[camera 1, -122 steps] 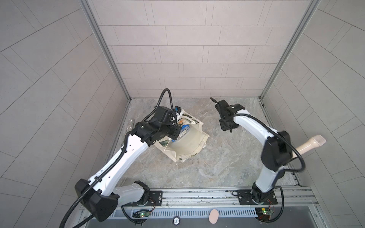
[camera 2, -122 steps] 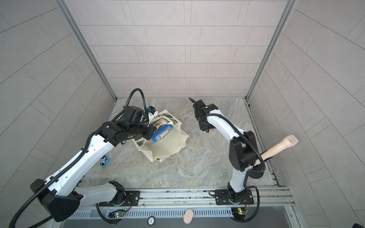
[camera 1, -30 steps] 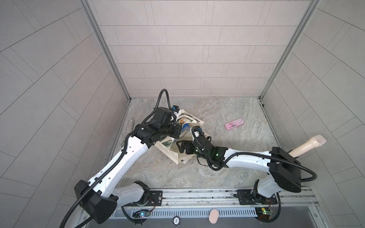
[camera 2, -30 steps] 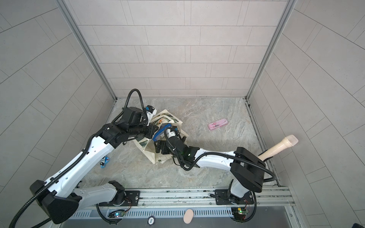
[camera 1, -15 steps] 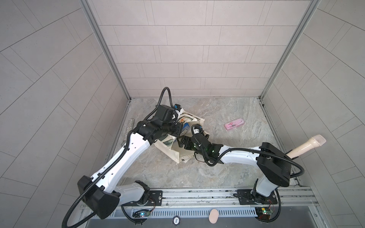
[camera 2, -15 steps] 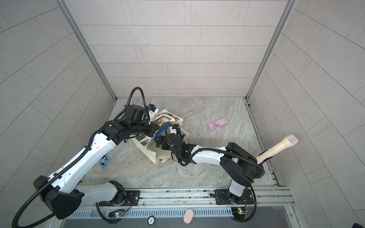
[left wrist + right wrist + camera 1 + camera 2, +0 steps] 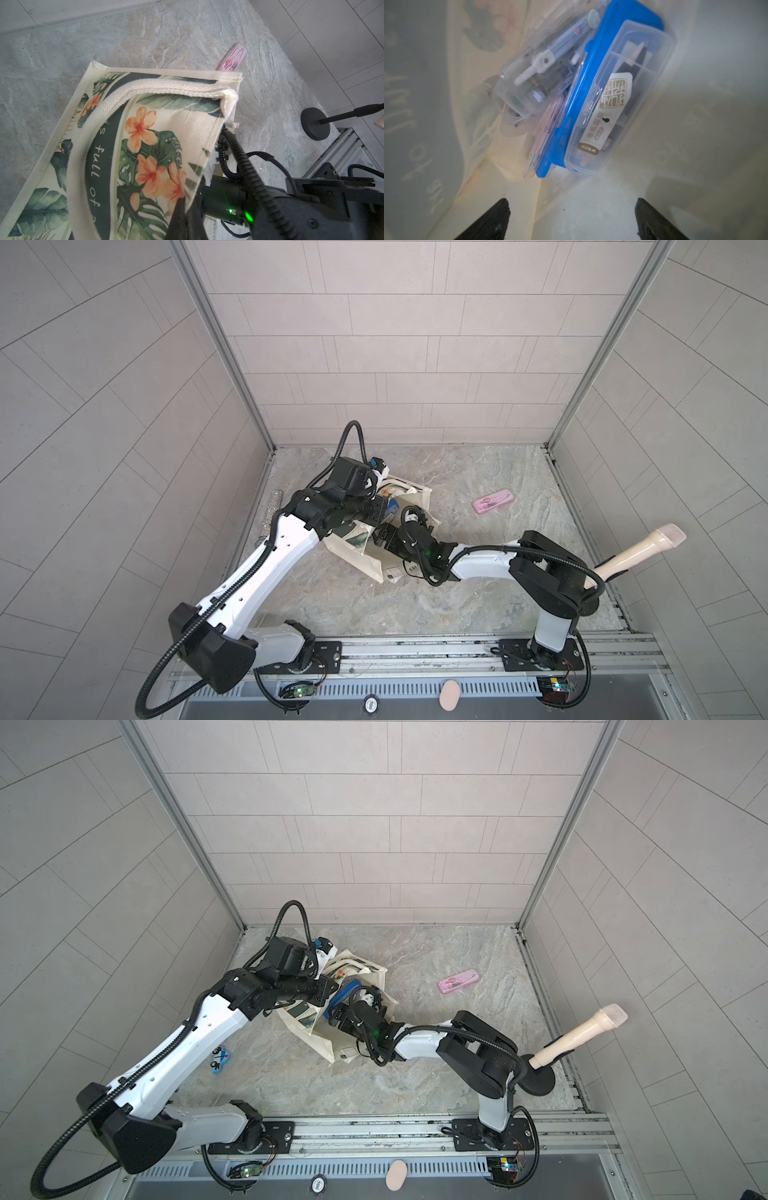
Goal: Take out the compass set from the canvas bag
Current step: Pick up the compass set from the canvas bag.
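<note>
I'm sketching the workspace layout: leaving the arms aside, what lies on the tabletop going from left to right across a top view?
small blue toy → canvas bag → pink case → microphone on its stand

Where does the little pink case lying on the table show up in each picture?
In a top view: the pink case lies alone, right of the canvas bag.
In a top view: the same, right of the bag.
Left wrist: it peeks out beyond the bag's edge.
Right wrist: not in it; that camera looks inside the bag.
Shared landmark: the canvas bag.
</note>
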Controlling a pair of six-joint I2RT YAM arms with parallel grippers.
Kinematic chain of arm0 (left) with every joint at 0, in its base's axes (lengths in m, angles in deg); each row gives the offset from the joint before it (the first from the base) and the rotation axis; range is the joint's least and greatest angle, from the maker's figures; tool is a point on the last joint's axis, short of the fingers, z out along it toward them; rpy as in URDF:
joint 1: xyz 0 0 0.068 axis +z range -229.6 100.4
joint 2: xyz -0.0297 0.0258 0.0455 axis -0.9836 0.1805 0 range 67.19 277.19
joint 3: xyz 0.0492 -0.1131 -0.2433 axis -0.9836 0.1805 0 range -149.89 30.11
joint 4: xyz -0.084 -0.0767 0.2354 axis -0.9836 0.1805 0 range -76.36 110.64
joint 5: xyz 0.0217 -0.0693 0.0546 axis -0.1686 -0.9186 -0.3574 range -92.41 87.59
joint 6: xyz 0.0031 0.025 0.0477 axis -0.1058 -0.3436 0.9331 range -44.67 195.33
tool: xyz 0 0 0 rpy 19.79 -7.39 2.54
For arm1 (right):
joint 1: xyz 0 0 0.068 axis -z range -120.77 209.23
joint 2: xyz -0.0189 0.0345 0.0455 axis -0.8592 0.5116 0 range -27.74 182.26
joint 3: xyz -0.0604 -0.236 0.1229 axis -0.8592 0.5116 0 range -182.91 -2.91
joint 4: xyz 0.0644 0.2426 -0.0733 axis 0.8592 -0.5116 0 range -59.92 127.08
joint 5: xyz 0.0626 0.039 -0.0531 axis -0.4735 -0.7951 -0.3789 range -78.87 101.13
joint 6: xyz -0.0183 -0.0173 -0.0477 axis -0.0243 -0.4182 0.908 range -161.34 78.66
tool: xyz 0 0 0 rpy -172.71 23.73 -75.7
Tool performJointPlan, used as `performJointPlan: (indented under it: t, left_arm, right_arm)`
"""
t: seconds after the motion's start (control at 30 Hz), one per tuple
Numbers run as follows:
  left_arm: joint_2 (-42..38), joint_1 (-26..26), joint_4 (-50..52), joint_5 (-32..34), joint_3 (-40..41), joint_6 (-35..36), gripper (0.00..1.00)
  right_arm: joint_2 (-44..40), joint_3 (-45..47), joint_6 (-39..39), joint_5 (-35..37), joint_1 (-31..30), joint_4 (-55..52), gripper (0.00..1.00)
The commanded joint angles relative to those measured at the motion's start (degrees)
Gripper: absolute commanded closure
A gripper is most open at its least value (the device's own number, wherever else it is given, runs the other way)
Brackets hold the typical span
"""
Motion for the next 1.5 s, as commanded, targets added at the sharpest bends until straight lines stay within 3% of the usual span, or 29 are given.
performJointPlan:
  t: [0.0, 0.1, 0.37, 0.6, 0.93, 1.23, 1.47]
  left_arm:
    - [0.19, 0.15, -0.66, -1.7, -2.29, 1.35, 1.0]
    - [0.01, 0.22, -0.42, -1.79, -2.13, 1.76, 1.0]
    - [0.11, 0.19, 0.64, -2.58, -2.46, 2.77, 1.0]
    - [-0.21, 0.16, 1.9, -2.5, -2.64, 3.61, 1.0]
    - [-0.55, 0.18, 1.57, -2.81, -1.84, 3.35, 1.0]
    - [-0.6, 0.16, 2.34, -2.4, -1.94, 3.27, 1.0]
    - [-0.96, 0.16, 1.13, -2.49, -0.47, 2.21, 1.0]
  right_arm:
    - [1.11, -4.63, -7.41, 1.27, 0.19, -5.43, 0.03]
    - [2.69, -8.0, -10.46, 2.19, 0.19, -10.03, 0.03]
    - [8.65, -10.76, -16.83, 0.61, 0.63, -7.27, 0.04]
    - [10.19, -16.34, -17.07, -0.53, 1.13, -19.26, 0.03]
    - [14.84, -14.43, -15.37, 0.03, 1.68, -6.23, 0.07]
    - [14.02, -12.7, -12.96, -0.34, 1.95, -2.1, 0.28]
    - [10.17, -10.59, -7.99, 0.85, 2.01, -0.92, 0.32]
